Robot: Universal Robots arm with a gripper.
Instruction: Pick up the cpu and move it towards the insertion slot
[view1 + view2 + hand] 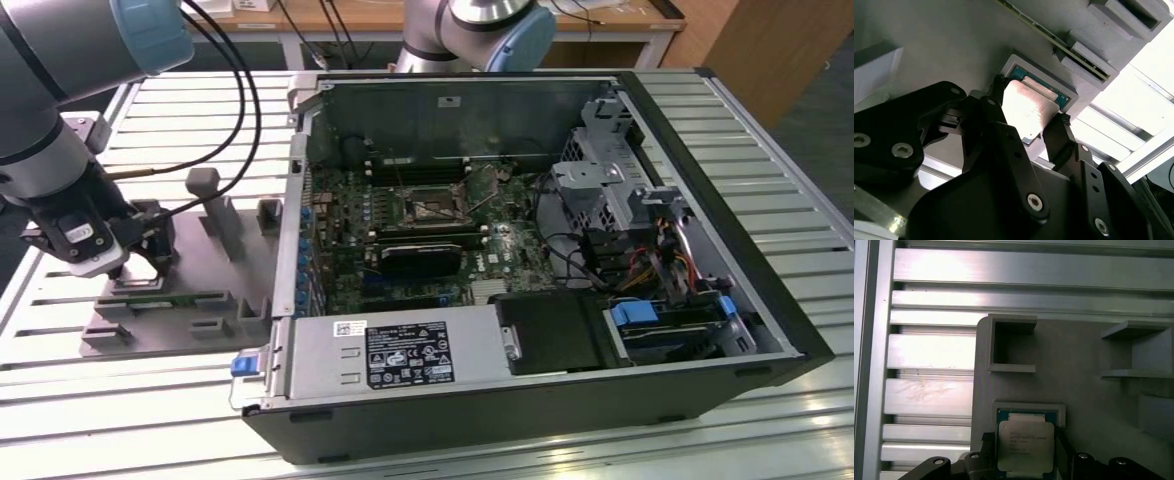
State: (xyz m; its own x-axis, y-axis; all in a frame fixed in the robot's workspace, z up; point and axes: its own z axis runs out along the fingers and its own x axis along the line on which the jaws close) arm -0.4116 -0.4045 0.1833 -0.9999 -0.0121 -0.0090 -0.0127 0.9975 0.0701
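Observation:
The cpu [1025, 447], a silvery square lid on a green board, lies in a grey square nest [1029, 406] on the fixture plate [187, 250]. My gripper [1024, 440] straddles it, its black fingers [999, 97] pressed against two opposite edges of the cpu [1029, 107]. The chip has not risen off the nest. In the exterior view my gripper [134, 262] hangs low over the plate, at the view's left, outside the computer case. The insertion slot [430, 203], a square metal-framed socket, sits on the motherboard inside the open case, far to the view's right of my gripper.
A green memory stick [167, 297] lies in a holder on the plate next to my gripper. Grey upright holders [214, 205] stand between me and the case wall [296, 200]. A black finned block [416, 258] sits just in front of the socket. A second arm [474, 30] stands behind the case.

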